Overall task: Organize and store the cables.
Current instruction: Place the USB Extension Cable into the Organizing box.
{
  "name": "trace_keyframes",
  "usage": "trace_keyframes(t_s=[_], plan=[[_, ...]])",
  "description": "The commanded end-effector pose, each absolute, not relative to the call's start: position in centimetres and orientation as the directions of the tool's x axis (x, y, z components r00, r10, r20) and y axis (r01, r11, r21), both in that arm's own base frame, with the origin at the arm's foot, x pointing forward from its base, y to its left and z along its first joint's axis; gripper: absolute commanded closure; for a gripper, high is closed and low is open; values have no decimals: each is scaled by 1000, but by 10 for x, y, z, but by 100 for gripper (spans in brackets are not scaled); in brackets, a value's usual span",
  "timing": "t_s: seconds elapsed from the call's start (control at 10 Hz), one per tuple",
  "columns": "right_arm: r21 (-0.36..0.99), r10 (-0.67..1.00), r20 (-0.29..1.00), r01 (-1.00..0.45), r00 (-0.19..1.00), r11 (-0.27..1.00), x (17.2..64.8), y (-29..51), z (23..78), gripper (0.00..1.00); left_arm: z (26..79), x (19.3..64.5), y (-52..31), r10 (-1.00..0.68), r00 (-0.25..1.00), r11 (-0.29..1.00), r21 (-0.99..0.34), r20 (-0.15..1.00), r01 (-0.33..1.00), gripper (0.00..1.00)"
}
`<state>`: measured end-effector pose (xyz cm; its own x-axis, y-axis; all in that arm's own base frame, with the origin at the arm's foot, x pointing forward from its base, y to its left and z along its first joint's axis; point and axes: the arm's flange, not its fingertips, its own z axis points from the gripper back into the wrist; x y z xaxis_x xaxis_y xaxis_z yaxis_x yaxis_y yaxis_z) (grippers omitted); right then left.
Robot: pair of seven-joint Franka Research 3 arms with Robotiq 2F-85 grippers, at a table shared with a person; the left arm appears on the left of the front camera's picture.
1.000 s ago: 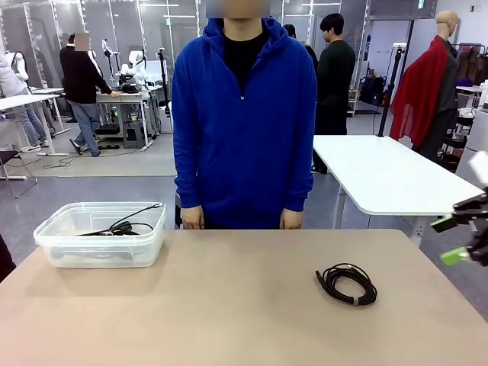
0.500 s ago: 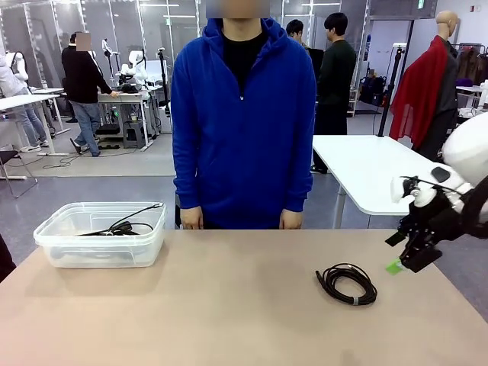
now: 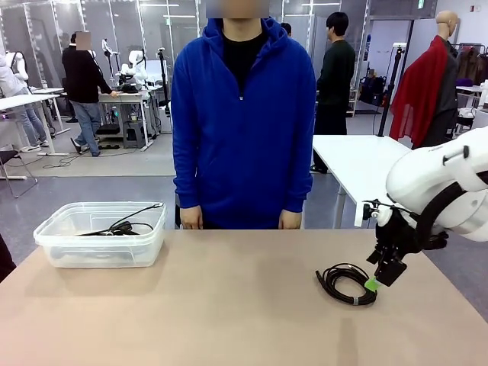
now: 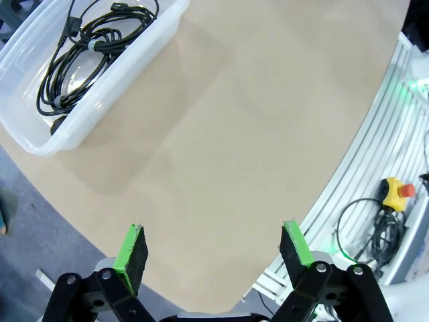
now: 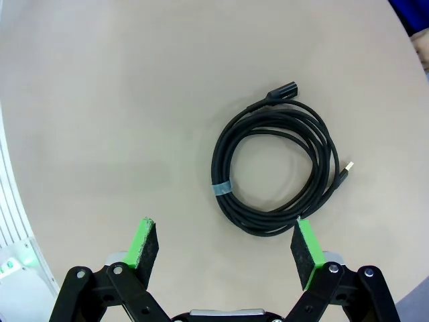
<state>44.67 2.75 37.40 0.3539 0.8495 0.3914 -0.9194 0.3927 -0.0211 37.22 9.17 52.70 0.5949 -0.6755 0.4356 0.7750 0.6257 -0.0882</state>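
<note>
One coiled black cable lies on the tan table at the right; in the right wrist view this coil has a pale band around it and plugs at its ends. My right gripper hovers open just above and beside it, nothing between its green pads; in the front view the right gripper hangs at the coil's right edge. A second cable lies inside the clear plastic bin at the left, seen also as a loose coil in the left wrist view. My left gripper is open over bare table.
A person in a blue hoodie stands at the far edge, hands resting near the table. The table's near edge with a metal rail and a yellow emergency-stop box shows in the left wrist view. A white table stands behind at right.
My right arm has swung in from the right edge and come down to the coiled cable on the table. The jaws stayed open. The bin and both cables have not moved.
</note>
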Motion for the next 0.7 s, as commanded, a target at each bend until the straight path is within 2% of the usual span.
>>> trace_keyframes(t_s=[0.0,0.6], plan=[[-6,858,353,-916,373,401,464,35,370,0,526,370,92,-686,579,611,-84,440,787,0],[43,909,243,-940,340,340,484,61,329,0,526,370,92,-686,579,611,-84,440,787,0]])
